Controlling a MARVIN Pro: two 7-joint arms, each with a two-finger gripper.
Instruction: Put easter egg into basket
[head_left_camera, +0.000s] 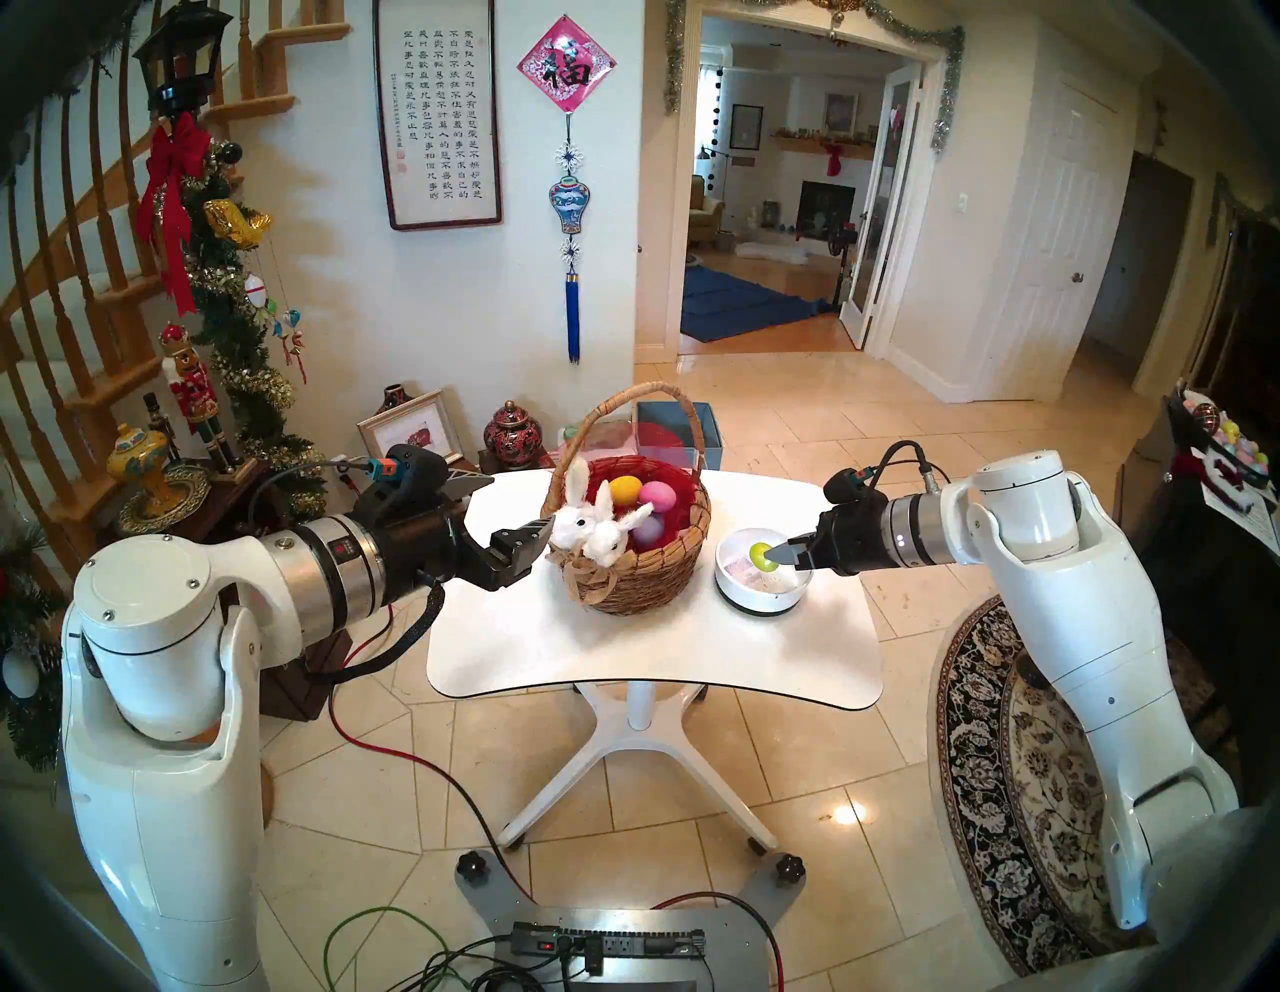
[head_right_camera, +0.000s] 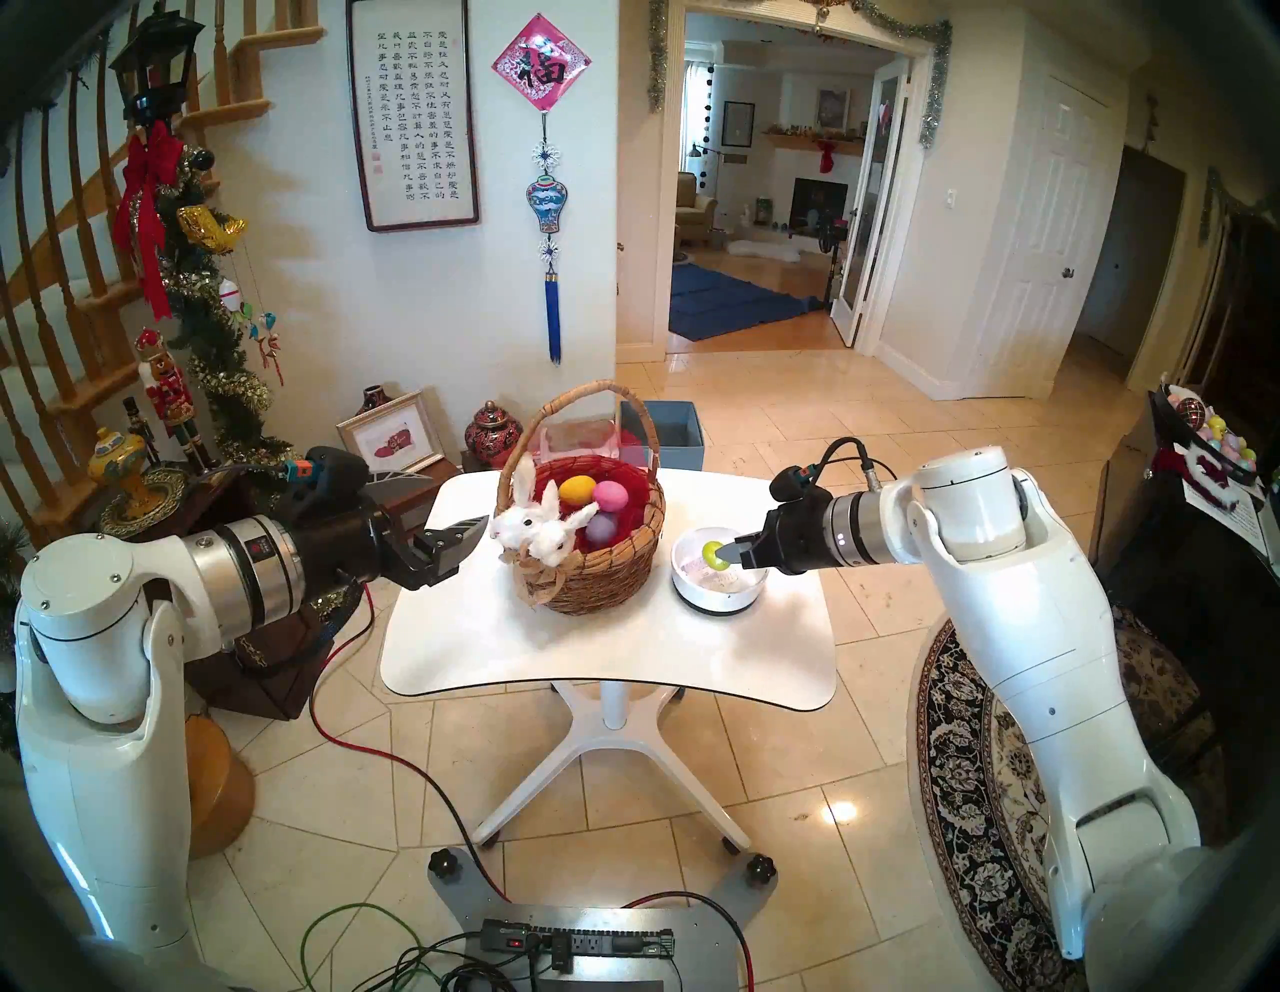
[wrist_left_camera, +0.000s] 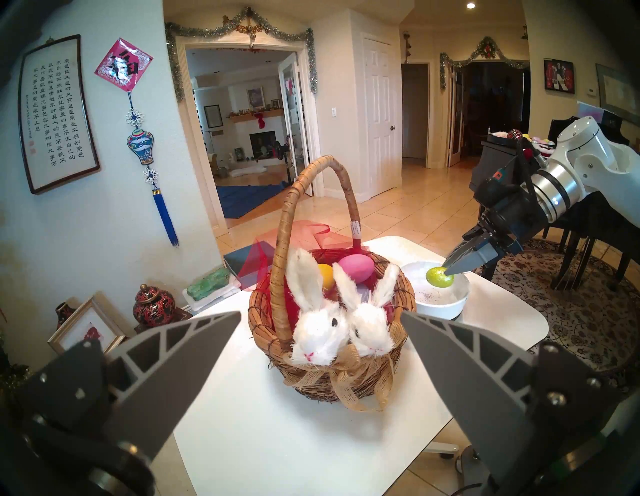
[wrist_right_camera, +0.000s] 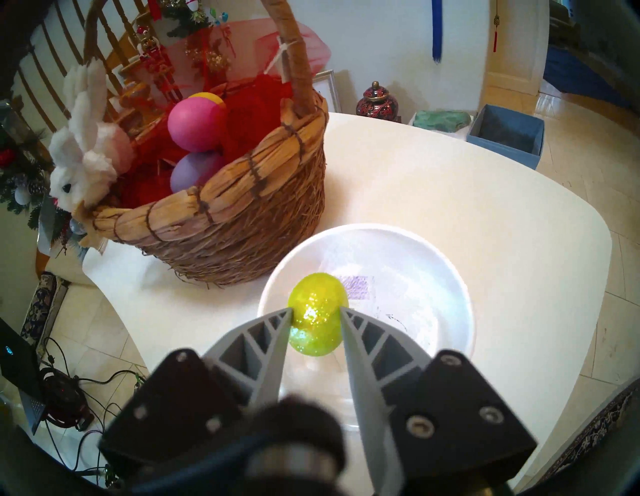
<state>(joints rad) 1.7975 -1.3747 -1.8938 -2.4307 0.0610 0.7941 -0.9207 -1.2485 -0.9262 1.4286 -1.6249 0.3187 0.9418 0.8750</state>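
Step in hand, as judged: pickup of the glittery yellow-green plastic egg (wrist_right_camera: 317, 313) from the small round white bowl (wrist_right_camera: 446, 273), which stands toward the right edge of the white rounded bench (head_left_camera: 651, 658). The right gripper (wrist_right_camera: 317, 311) has its two grey ribbed fingers closed in on the egg's flanks, one tip on each side. The egg appears pinched, lifted clear of the bowl's floor, up around the rim. The round brown woven wicker basket (head_left_camera: 641, 575) with a tall arched handle (head_left_camera: 647, 398), red lining, two white plush bunnies (wrist_left_camera: 332, 322) and a burlap bow stands just left of the bowl, near the bench middle toward the far edge. It already holds a yellow egg (head_left_camera: 624, 489), a pink egg (head_left_camera: 656, 496) and a lilac egg (head_left_camera: 648, 530). The left gripper (head_left_camera: 530, 547) hovers off the left edge of the bench beside the bunnies, fingers spread wide, holding nothing. Next move calls for a lift above the bowl rim, then travel left over the basket wall, keeping clear of the handle arch, and a release onto the open red lining at the right of the eggs. Risk noted: smooth egg could slip from a tip-only pinch.
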